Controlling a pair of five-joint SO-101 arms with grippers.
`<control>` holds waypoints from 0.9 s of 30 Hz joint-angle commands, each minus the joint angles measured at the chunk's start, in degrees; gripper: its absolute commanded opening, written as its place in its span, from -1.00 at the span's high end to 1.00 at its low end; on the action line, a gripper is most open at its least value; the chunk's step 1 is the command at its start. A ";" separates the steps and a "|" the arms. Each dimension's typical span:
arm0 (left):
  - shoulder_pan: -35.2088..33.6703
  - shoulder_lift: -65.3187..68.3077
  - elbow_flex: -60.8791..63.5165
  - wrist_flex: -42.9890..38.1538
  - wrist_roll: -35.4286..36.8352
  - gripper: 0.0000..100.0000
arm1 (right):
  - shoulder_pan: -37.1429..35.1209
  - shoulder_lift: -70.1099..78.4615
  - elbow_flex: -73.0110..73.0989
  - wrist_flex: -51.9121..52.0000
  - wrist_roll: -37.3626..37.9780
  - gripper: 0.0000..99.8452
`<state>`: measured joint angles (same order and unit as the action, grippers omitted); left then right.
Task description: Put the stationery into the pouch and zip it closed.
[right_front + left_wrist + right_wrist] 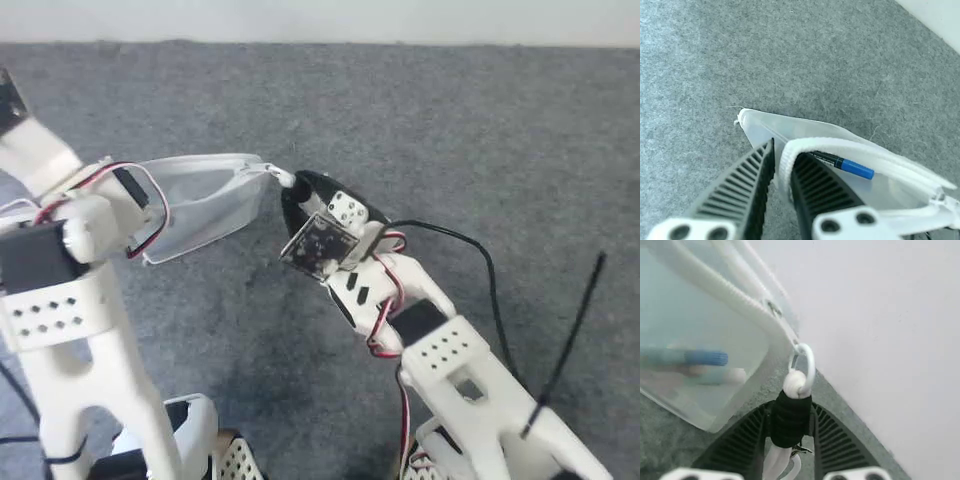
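A clear plastic pouch (205, 205) with a white zip is held up between the two arms over the grey carpet. My left gripper (782, 150) is shut on the pouch's (805, 127) zip rim at one end. A blue-capped pen (842, 164) lies inside, and it shows through the pouch's wall (700, 315) as a blue shape (695, 358). At the other end, my right gripper (790, 412) is shut on the black zipper pull (789, 420), under its white bead and ring (807, 360). In the high view the right gripper (292, 192) sits at the pouch's corner. The zip's two sides stand apart.
Grey carpet (450, 140) covers the whole work area, and a white wall (320, 20) runs along its far edge. Black cables (490, 270) trail beside the right arm. The arms' white bases stand at the near edge.
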<state>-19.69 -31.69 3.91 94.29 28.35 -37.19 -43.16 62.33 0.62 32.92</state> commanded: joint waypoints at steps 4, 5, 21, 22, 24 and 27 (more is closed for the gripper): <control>0.18 -3.34 -0.92 -2.02 -6.68 0.98 | -3.21 -9.80 -0.35 11.65 2.37 0.99; 0.26 -3.34 -0.92 -2.02 -6.77 0.98 | -3.65 -11.03 -0.35 13.41 2.37 0.99; 4.84 -3.34 -1.10 -3.69 -18.37 0.97 | -14.37 -34.59 -0.26 45.85 6.42 0.99; 6.51 -3.34 -1.01 -3.60 -19.43 0.97 | -14.37 -35.74 -0.26 47.25 6.42 0.99; 9.49 -3.34 -1.01 -3.43 -21.10 0.97 | -14.37 -37.93 0.26 49.89 6.33 0.99; 13.10 -3.34 -1.01 -3.60 -21.63 0.96 | -14.64 -41.63 2.64 51.56 6.33 0.99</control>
<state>-10.99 -32.31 3.91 92.62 7.78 -50.99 -80.97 64.18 50.55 38.90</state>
